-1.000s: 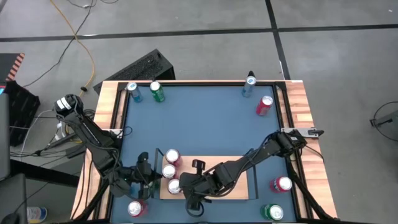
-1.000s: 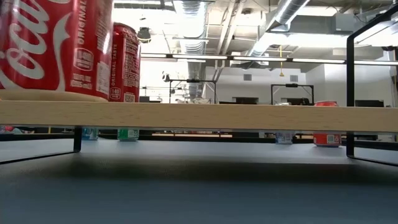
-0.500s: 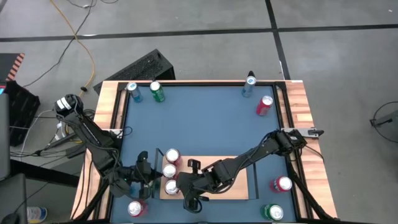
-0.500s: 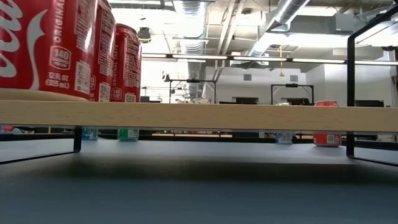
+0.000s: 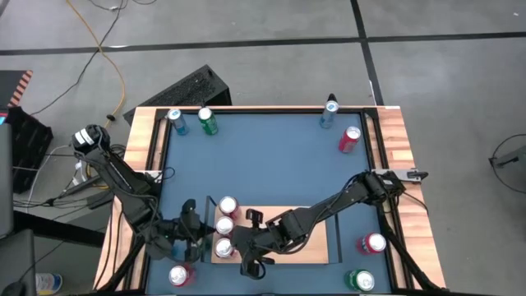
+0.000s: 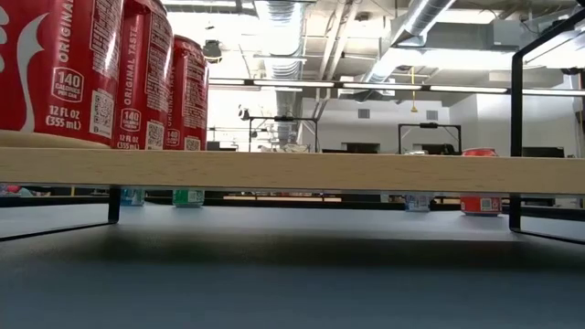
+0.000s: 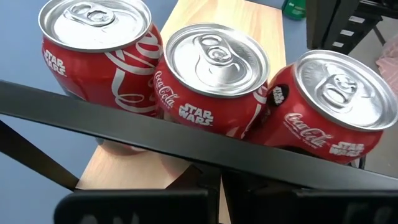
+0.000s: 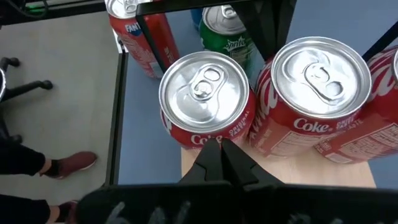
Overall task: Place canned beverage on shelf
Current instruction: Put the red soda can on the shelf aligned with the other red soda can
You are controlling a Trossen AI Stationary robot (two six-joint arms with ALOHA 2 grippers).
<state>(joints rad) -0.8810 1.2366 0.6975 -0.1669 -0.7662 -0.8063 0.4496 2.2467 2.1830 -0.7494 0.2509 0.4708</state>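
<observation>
the shelf (image 5: 308, 234) lies on the near half of the table (image 5: 271, 156), with three red cans (image 5: 224, 226) in a row at its left end; only the high view takes in both arms together: the right gripper (image 5: 241, 244) reaches across the board to the nearest of the three, the left gripper (image 5: 191, 234) sits just off the shelf's left end beside them; it also shows loose cans at the table's edges, a blue can (image 5: 175, 122) and a green can (image 5: 207, 121) at the far left; the low view shows neither arm, only the shelf's wooden edge (image 6: 292, 170), its black rail (image 6: 515, 119) and the three cans' sides, the nearest cut off by the frame; the right wrist view shows the right gripper (image 8: 221, 155) with its fingers together, tips against the side of the closest red can (image 8: 205, 99), not around it; a tall red can (image 8: 140, 34) and a green sprite can (image 8: 227, 25) stand beyond the shelf, their lower parts hidden; a person's shoe (image 8: 71, 165) shows on the floor; the left wrist view looks over a black rail (image 7: 186, 149) at the three can tops; the left gripper (image 7: 217, 180) is largely hidden behind it, fingers together and holding nothing.
</observation>
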